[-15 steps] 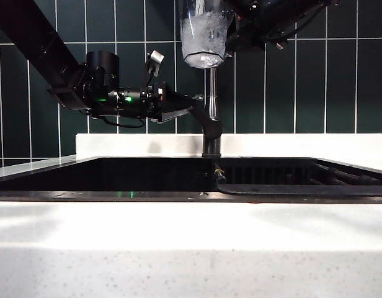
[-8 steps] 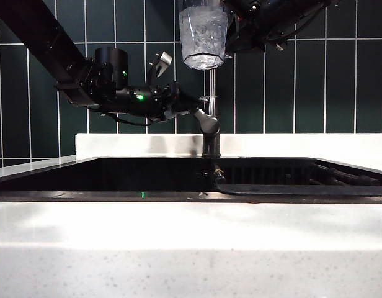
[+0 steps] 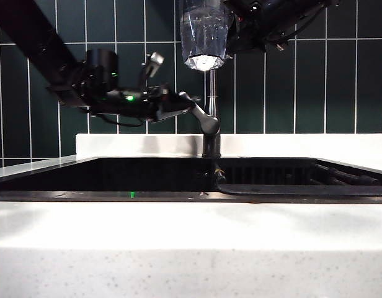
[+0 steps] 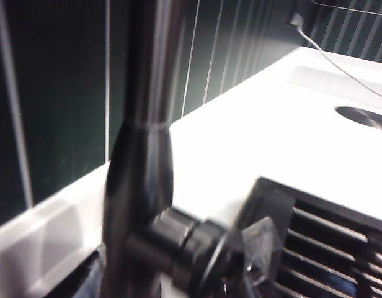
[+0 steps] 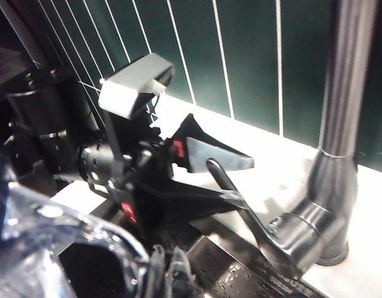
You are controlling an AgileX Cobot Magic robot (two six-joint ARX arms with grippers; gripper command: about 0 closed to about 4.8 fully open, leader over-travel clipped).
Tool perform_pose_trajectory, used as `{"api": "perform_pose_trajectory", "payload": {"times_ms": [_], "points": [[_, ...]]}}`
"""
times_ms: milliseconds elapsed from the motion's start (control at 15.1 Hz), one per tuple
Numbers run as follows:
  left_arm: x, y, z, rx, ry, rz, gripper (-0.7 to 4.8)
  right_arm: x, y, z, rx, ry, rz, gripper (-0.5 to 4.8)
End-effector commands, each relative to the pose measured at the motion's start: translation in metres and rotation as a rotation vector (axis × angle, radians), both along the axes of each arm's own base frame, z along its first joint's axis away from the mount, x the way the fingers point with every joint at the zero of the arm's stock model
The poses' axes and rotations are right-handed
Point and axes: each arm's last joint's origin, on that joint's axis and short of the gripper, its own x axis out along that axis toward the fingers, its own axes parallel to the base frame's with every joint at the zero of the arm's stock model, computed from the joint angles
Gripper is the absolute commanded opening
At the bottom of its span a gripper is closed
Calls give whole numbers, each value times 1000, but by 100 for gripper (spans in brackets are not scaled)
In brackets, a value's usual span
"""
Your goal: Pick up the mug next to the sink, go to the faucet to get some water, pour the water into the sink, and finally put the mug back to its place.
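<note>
Mug (image 3: 205, 34): glass, rigid, slick, breakable; held high over sink (image 3: 104, 177) beside faucet (image 3: 211, 112), right end effector (image 3: 231, 28) clamped on its wall. Left end effector (image 5: 231, 180), fingers apart, straddles faucet lever (image 5: 247, 220).

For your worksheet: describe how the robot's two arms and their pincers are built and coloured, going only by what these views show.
Both arms are matt black. The left arm is a thick boxy link ending in a round black wrist housing with a small green light, a looping black cable and a grey camera block. Its left pincer has flat, black, wedge-shaped fingers with red markings near their base. The right pincer is black too, with thin cables trailing.
</note>
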Motion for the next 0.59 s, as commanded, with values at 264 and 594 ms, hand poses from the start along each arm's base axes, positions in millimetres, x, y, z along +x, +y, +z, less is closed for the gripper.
{"api": "perform_pose_trajectory", "payload": {"times_ms": [264, 594], "points": [[1, 14, 1, -14, 32, -68, 278, -2, 0, 9, 25, -42, 9, -7], [2, 39, -2, -17, 87, -200, 277, -2, 0, 8, 16, -30, 9, -6]]}}
